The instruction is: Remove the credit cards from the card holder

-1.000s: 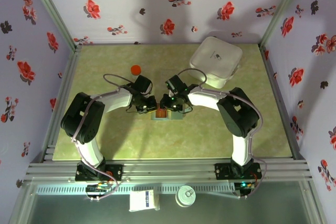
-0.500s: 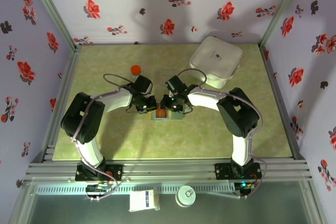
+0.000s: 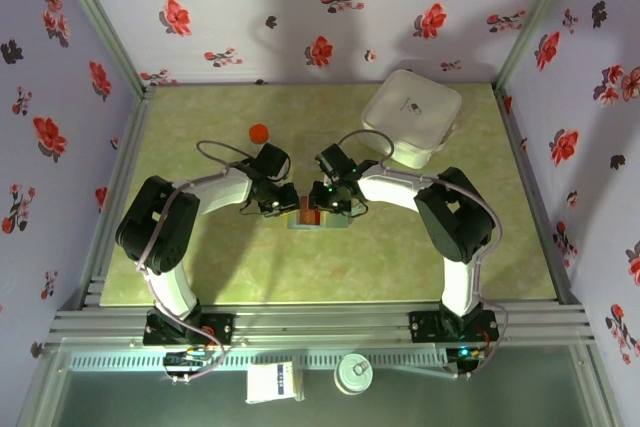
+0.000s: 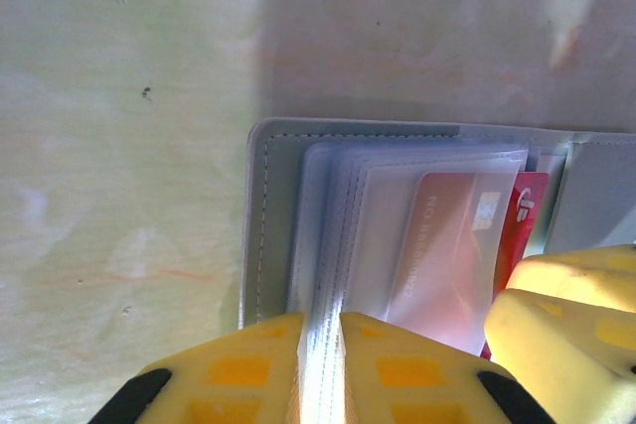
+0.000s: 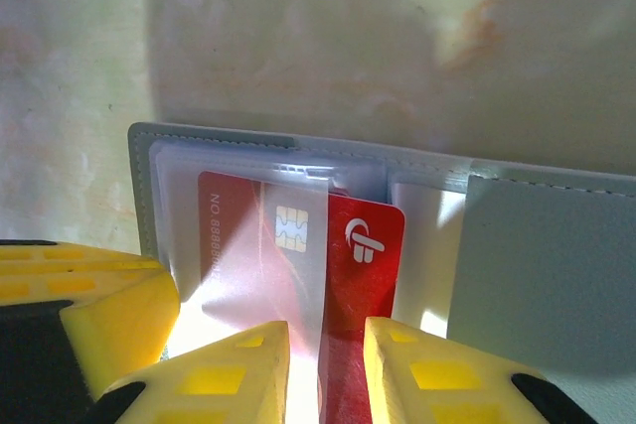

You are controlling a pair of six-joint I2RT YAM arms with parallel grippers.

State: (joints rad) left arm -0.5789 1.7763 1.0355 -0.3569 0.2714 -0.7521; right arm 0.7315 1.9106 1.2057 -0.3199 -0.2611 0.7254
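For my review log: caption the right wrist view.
Right gripper pinches a red card partly out of the card holder.

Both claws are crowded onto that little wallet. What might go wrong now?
The left gripper pinches thin clear sleeves; tugging may tear them or lift the card holder. The right gripper straddles the red card, partly under a sleeve, so it may snag or slip. The two grippers sit close and might bump.

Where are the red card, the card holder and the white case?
red card (image 5: 365,245): right wrist view, logo end.
card holder (image 5: 547,265): right wrist view, grey panel.
white case (image 3: 412,115): top external view, lid.
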